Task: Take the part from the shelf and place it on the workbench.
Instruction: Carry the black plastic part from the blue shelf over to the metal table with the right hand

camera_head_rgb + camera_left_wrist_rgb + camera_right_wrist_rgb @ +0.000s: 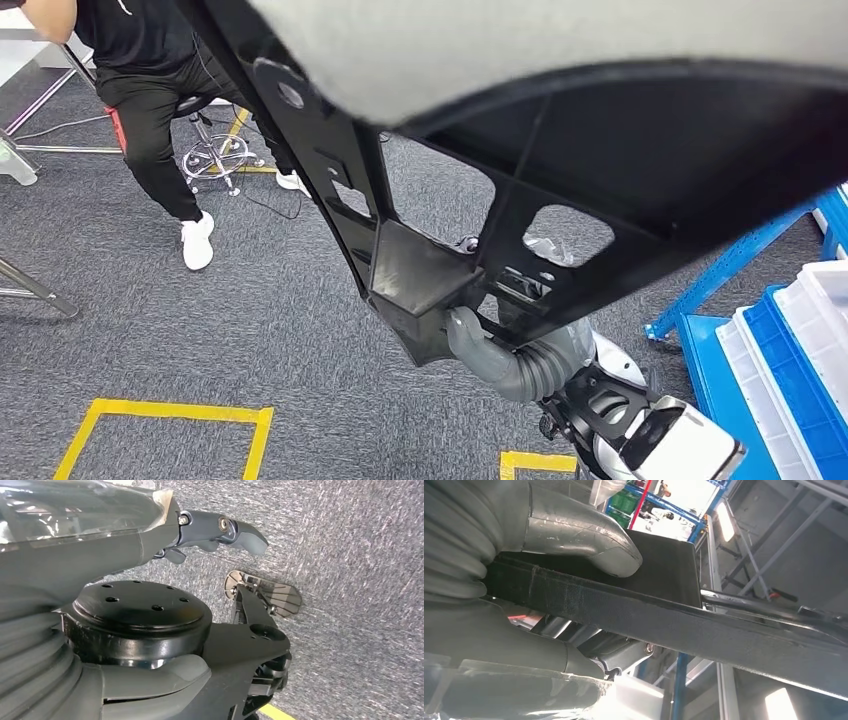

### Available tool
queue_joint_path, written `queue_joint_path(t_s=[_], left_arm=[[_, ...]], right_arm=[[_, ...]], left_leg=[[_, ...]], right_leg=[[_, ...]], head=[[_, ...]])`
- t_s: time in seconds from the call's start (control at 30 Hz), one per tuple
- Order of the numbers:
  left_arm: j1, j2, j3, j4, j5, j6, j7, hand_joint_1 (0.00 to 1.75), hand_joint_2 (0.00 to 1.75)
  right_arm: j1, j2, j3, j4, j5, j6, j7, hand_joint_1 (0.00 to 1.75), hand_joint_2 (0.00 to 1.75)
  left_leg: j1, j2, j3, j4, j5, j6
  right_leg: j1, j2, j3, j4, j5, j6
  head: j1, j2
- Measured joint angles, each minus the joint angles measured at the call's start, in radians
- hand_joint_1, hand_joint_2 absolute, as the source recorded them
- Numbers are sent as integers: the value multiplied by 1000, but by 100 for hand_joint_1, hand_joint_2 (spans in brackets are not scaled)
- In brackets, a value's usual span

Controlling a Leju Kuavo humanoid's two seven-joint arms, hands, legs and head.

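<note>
1. The right robot hand (470, 330) is clamping the part (600, 160), a large black plastic panel with ribs and cut-out openings. In the right wrist view the thumb (589, 545) is pressing on one face of a flat edge of the part (664, 620) while the other fingers are wrapping under it.

2. The part is being carried in the air, high and close in front of the robot's head, above the grey carpet (250, 340). It is not resting on any shelf or counter.

3. The left robot hand (220, 530) is hanging by the robot's side over the carpet, holding nothing. I cannot tell how far its fingers are spread.

4. My judgement: the carrying step is under way, with the placing not yet done. One hand is gripping near one end of a long piece, so the free end is likely to swing. Walking slowly and keeping the wrist steady would help, and bringing the left robot hand under the part would share the load.

5. A person (150, 90) is sitting on a stool (215, 150) nearby, and blue crates (790, 350) are standing to the right, so the wide end needs room when turning.

6. The part's long axis is running from the gripped narrow end, low near the robot, up and away to the broad end, which is spreading overhead to the right.
</note>
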Motion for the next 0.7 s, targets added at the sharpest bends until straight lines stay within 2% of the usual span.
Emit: queue_joint_path(t_s=[0.03, 0.1, 0.17, 0.23, 0.27, 0.3, 0.33, 0.4, 0.43, 0.47, 0.53, 0.57, 0.63, 0.7], left_arm=[[2, 1, 0, 0, -1, -2, -1, 0, 175], [3, 2, 0, 0, -2, -4, -2, 0, 175], [1, 4, 0, 0, -3, -7, -3, 0, 175], [0, 4, -1, 0, -5, -13, -4, 0, 175], [1, 5, -1, 0, -5, -16, -4, 0, 175], [1, 6, -1, 0, -7, -18, -5, 0, 175], [2, 7, -1, 0, -9, -21, -6, 0, 175], [0, 10, -1, 0, -13, -27, -8, 0, 175], [-1, 11, -1, 0, -15, -30, -9, 0, 175], [-2, 13, -1, 0, -16, -32, -10, 0, 175], [-3, 15, -1, 0, -17, -34, -11, 0, 175], [-2, 17, -1, 0, -17, -34, -11, 0, 175], [-2, 19, -1, 1, -18, -34, -11, 0, 175], [-5, 19, -1, 1, -19, -34, -12, 0, 175]], right_arm=[[2, 1, 0, -1, 2, 0, 0, 175, 175], [5, 4, 0, -4, 5, 1, 0, 175, 175], [9, 6, -2, -7, 8, 1, 0, 175, 175], [15, 6, -5, -9, 11, 1, 0, 175, 175], [17, 6, -7, -9, 12, 1, 0, 175, 175], [19, 5, -8, -9, 12, 1, 0, 175, 175], [19, 5, -9, -9, 12, 1, -1, 175, 175], [19, 6, -14, -9, 13, 1, -1, 175, 175], [20, 5, -16, -9, 13, 0, -1, 175, 175], [21, 5, -19, -9, 14, 0, -2, 175, 175], [22, 5, -22, -10, 15, -1, -4, 175, 175], [23, 6, -24, -10, 16, -2, -6, 175, 175], [25, 5, -26, -13, 19, -3, -11, 175, 175], [29, 2, -28, -14, 22, -5, -15, 175, 175]], left_leg=[[2, 0, -2, 0, 0, -4], [3, 32, -16, 27, -20, -13], [3, 79, -67, 135, -80, -20], [5, 95, -136, 269, -134, -23], [6, 97, -152, 298, -137, -23], [7, 99, -146, 283, -119, -21], [6, 106, -119, 230, -87, -18], [1, 140, -42, 87, -28, -8], [-4, 153, -17, 40, -15, -3], [-9, 160, -6, 17, -12, 0], [-15, 143, -6, 10, -13, 8], [-14, 133, -2, 4, -9, 12], [-8, 114, 9, -8, -2, 23], [-4, 94, 11, -12, 1, 29]], right_leg=[[-1, -6, 0, 0, 2, -8], [-4, -19, 1, -3, 4, -22], [-3, -36, 2, -3, 3, -33], [3, -58, 2, -3, 0, -39], [5, -69, 3, -3, -2, -41], [7, -78, 4, -3, -3, -42], [8, -87, 5, -3, -4, -43], [14, -101, 10, -2, -8, -41], [16, -108, 11, -2, -10, -38], [19, -115, 12, -2, -13, -34], [20, -131, 16, -3, -16, -25], [19, -131, 16, 0, -21, -21], [17, -98, -4, 52, -49, -18], [13, -51, -69, 182, -102, -24]], head=[[0, 0], [-2, 0], [-5, 0], [-6, 0], [-6, 0], [-6, 0], [-6, 0], [-6, 0], [-6, 0], [-5, 0], [-5, 0], [-5, 0], [-4, 0], [-2, 0]])
